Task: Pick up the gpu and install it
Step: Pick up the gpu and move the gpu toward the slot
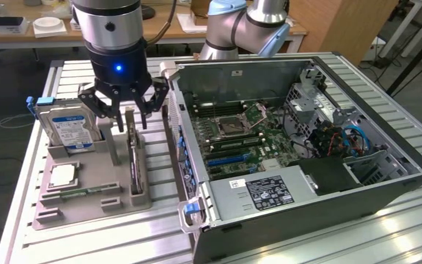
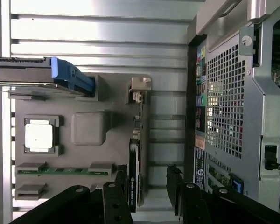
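Note:
The gpu (image 1: 134, 165) stands on its long edge in a slot of the grey parts holder (image 1: 86, 212), its dark board seen edge-on. In the wrist view the gpu (image 2: 136, 154) runs up to its silver bracket (image 2: 140, 87). My gripper (image 1: 132, 126) hangs over the card's middle and is open, one finger on each side of its upper edge. In the wrist view my gripper (image 2: 148, 189) straddles the card, which lies closer to one finger (image 2: 120, 191) than to the other. The jaws are not pressed against the board.
A hard drive (image 1: 68, 129) with a blue rail stands upright in the holder beside the gripper. A processor (image 1: 62, 176) and a memory stick (image 1: 86, 192) lie in front. The open computer case (image 1: 299, 165) with its motherboard slots (image 1: 229, 160) stands at the exterior view's right.

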Robot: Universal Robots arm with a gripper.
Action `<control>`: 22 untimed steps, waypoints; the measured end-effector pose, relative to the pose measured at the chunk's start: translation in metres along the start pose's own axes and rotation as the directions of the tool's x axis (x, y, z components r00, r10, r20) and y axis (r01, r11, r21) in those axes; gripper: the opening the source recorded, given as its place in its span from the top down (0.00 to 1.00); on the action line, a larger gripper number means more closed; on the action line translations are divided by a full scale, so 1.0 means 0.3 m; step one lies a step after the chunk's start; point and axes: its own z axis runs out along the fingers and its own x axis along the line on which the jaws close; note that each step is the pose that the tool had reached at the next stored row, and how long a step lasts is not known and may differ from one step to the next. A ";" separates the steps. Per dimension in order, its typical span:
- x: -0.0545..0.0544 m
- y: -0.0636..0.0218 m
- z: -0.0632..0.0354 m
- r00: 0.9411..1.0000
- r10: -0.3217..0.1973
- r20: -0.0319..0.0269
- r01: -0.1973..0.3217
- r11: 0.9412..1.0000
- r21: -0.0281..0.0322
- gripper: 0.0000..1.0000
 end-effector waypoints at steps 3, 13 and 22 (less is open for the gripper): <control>0.001 -0.001 0.009 1.000 0.000 0.000 0.000 1.000 0.000 0.53; 0.004 -0.006 0.036 1.000 0.000 0.000 0.000 1.000 0.000 0.53; 0.009 -0.017 0.055 1.000 0.001 0.000 -0.001 1.000 0.000 0.53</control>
